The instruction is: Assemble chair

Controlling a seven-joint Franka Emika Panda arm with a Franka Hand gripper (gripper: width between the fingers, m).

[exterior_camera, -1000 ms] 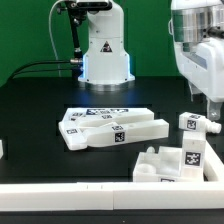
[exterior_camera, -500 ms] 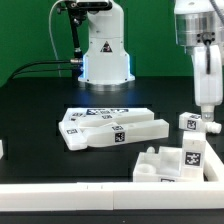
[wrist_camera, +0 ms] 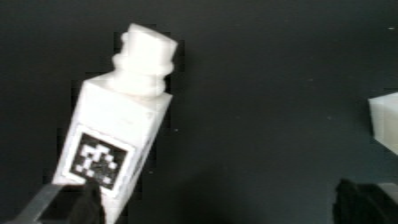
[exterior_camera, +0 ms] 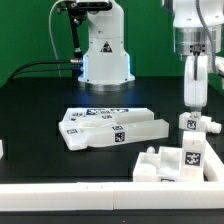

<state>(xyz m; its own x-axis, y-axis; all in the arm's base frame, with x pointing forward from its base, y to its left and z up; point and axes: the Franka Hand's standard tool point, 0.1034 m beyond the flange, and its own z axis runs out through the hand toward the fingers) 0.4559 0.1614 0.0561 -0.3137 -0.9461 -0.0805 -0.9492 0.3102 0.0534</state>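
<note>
My gripper (exterior_camera: 195, 104) hangs open just above a small white tagged chair bar (exterior_camera: 192, 122) at the exterior view's right. In the wrist view this bar (wrist_camera: 116, 130) lies on the black table with its peg end (wrist_camera: 146, 50) pointing away. One dark fingertip (wrist_camera: 63, 205) is close beside the bar's tagged end and the other fingertip (wrist_camera: 365, 200) is far off, so the gripper (wrist_camera: 214, 208) holds nothing. Flat white tagged chair pieces (exterior_camera: 112, 128) lie together mid-table. A blocky tagged chair piece (exterior_camera: 175, 162) stands at the front right.
The robot base (exterior_camera: 105, 55) stands at the back centre. The marker board (exterior_camera: 103, 111) lies just behind the flat pieces. A white rim (exterior_camera: 90, 195) runs along the front. A small white piece (exterior_camera: 2, 148) shows at the left edge. Another white piece (wrist_camera: 382, 120) edges into the wrist view.
The gripper has shifted a little toward the exterior view's left and turned, now hanging over the small bar. No part has moved.
</note>
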